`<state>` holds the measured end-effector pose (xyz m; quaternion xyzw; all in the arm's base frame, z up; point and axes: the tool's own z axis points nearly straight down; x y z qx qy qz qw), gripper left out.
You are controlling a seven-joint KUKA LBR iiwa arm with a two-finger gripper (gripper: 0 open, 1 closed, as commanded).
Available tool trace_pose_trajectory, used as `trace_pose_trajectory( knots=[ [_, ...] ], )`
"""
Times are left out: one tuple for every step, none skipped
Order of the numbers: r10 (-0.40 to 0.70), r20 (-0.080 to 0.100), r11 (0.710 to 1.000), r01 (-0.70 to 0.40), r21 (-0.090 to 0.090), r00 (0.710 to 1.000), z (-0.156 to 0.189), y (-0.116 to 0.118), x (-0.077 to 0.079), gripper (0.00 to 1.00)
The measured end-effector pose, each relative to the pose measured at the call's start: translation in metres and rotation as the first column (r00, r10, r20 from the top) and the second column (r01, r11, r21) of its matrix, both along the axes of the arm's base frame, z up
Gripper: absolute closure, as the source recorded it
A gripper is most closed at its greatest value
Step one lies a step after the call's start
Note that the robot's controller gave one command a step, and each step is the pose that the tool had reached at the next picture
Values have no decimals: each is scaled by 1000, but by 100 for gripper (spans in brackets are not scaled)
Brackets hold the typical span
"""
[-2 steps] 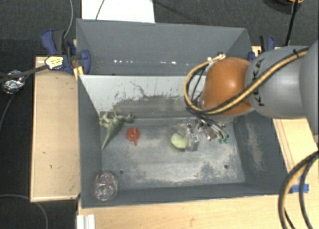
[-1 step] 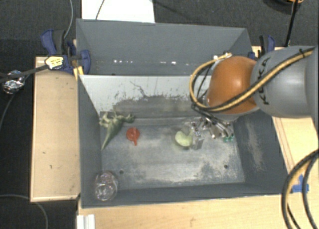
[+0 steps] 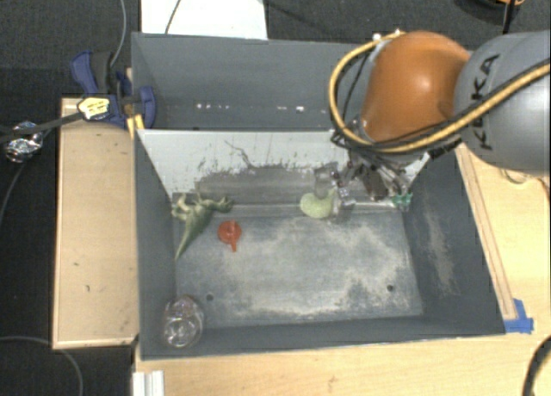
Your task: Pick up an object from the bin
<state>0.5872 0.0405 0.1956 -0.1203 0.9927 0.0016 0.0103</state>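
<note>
Gripper (image 3: 351, 190) low at back edge of bin (image 3: 344, 278), I judge because pale green lump (image 3: 316, 206) lies there, just beside it. Jaws: I cannot tell. Green dinosaur (image 3: 196, 213), red bit (image 3: 229, 232) near left wall.

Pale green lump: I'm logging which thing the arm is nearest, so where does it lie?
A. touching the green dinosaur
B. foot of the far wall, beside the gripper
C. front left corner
B: the pale green lump lies at the foot of the far wall, beside the gripper.
</note>
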Motion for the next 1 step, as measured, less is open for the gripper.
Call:
trace_pose_trajectory(
  knots=[
    [-2,-1,1000,2,0,1000,0,0,0,100]
  ],
)
